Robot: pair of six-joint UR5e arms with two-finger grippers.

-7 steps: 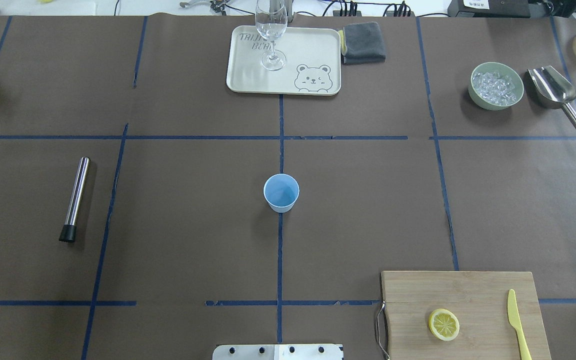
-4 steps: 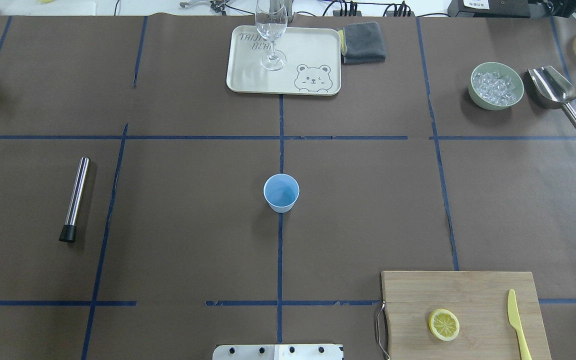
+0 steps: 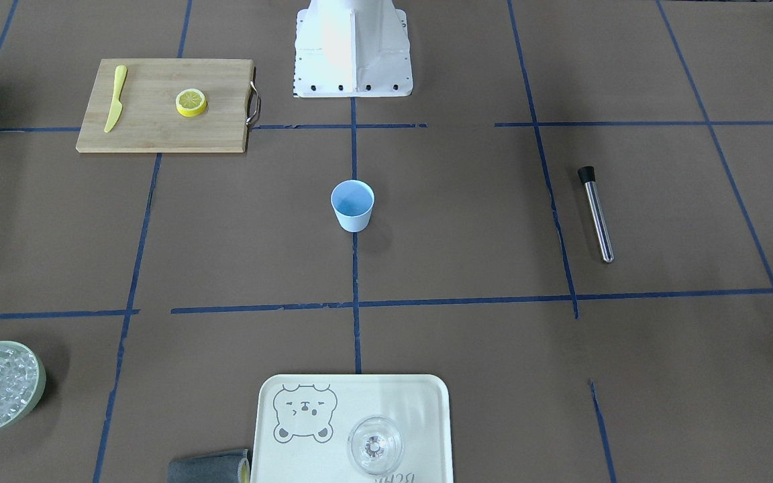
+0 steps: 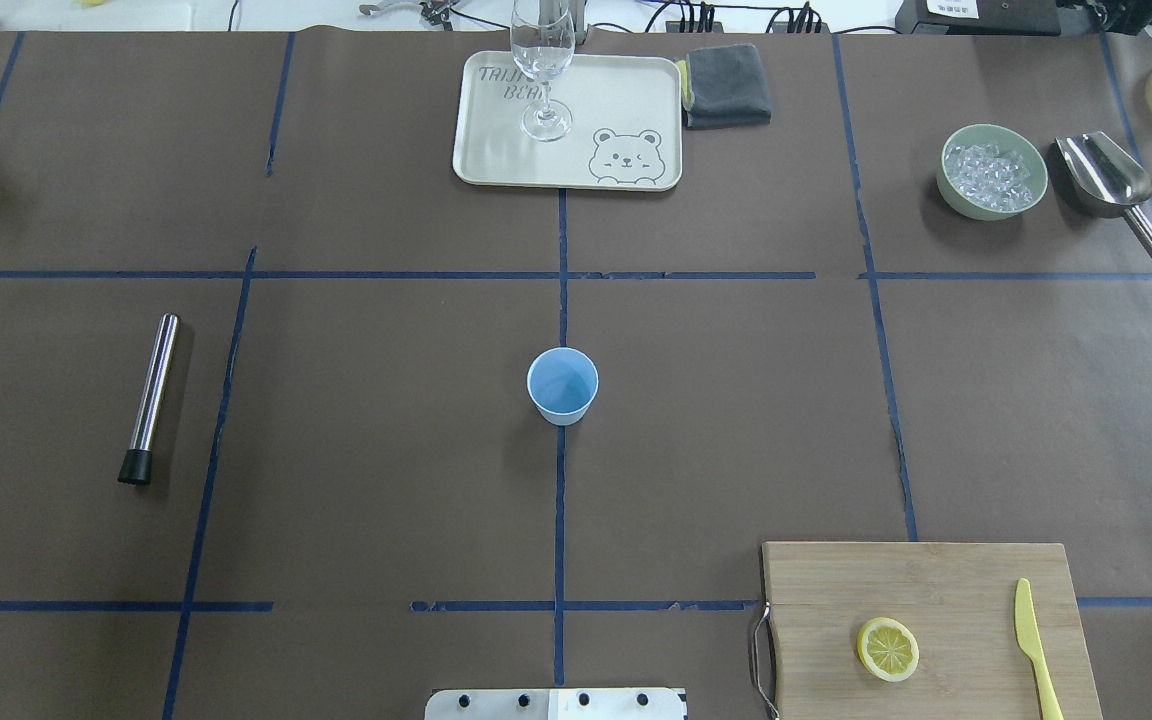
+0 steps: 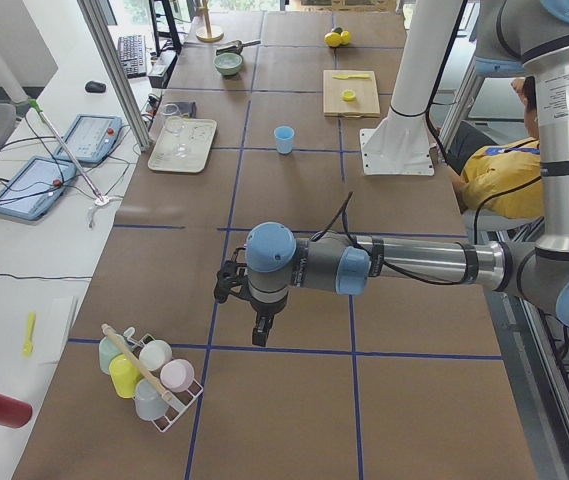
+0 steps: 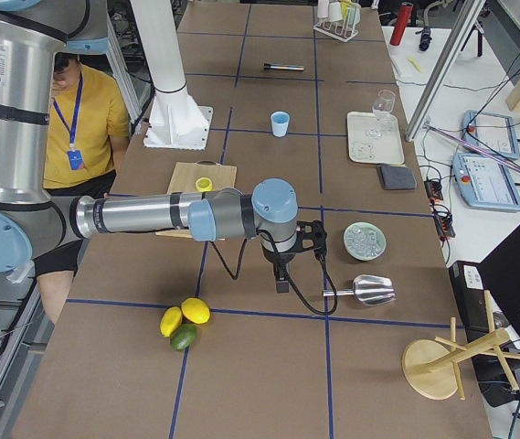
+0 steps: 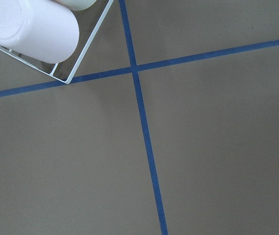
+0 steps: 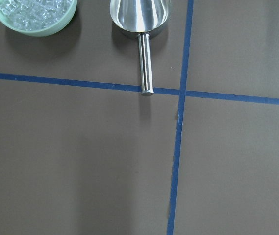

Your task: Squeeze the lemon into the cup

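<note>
Brown paper gridded with blue tape covers the table, where the overhead view shows one lemon slice (image 4: 887, 649) on the near cutting board (image 4: 936, 580) and one blue cup (image 4: 562, 385) upright mid-table, well apart, while only the side views catch the left gripper (image 5: 260, 335) and right gripper (image 6: 281, 280), whose jaw state I cannot tell.

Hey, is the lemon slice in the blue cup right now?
No, the lemon lies cut face up on the cutting board, far from the cup.
</note>
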